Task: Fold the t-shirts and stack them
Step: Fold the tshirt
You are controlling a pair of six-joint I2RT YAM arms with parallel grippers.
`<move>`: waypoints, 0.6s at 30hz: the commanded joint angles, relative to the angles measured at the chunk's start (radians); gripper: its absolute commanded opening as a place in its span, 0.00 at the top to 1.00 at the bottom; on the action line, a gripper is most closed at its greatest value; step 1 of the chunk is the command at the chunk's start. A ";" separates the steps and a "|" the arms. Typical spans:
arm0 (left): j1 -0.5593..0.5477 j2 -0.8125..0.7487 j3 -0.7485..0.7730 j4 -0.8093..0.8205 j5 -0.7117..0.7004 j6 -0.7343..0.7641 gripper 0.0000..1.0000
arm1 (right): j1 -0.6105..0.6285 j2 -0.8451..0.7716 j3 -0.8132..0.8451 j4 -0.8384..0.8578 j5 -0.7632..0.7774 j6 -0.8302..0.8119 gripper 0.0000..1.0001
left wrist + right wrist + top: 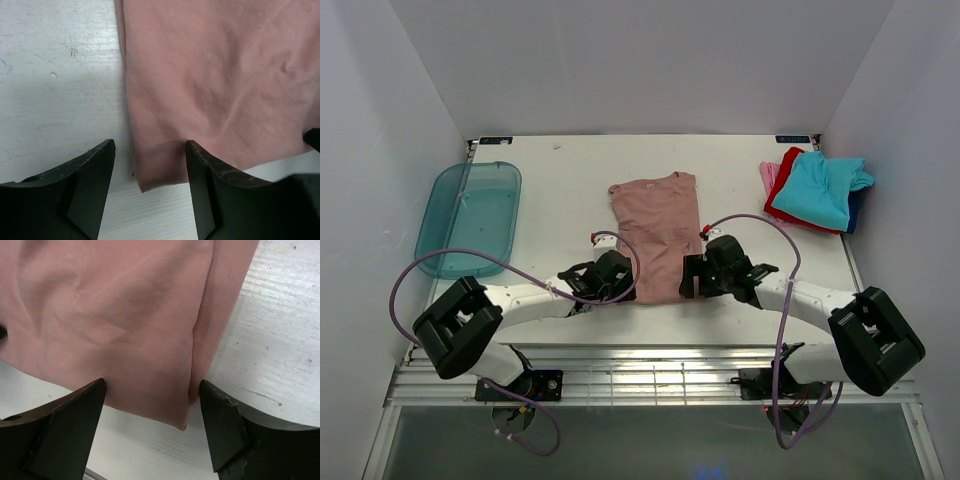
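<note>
A dusty-pink t-shirt (pixel 658 232) lies flat in the middle of the table, its sides folded in, collar at the far end. My left gripper (pixel 620 279) is open at the shirt's near left corner; in the left wrist view that corner (pixel 155 172) lies between the open fingers (pixel 95 170). My right gripper (pixel 694 274) is open at the near right corner, which sits between its fingers (pixel 220 415) in the right wrist view (pixel 170 405). A pile of folded t-shirts, turquoise (pixel 818 188) on top of red, pink and dark blue, lies at the back right.
A translucent teal plastic tray (pixel 468 216) stands at the left side of the table. The white table's near edge (pixel 650 345) runs a little nearer to me than both grippers. White walls close the back and sides.
</note>
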 commanded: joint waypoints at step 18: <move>-0.118 0.121 -0.047 -0.207 0.033 -0.045 1.00 | 0.114 -0.007 -0.077 -0.174 0.051 0.017 0.92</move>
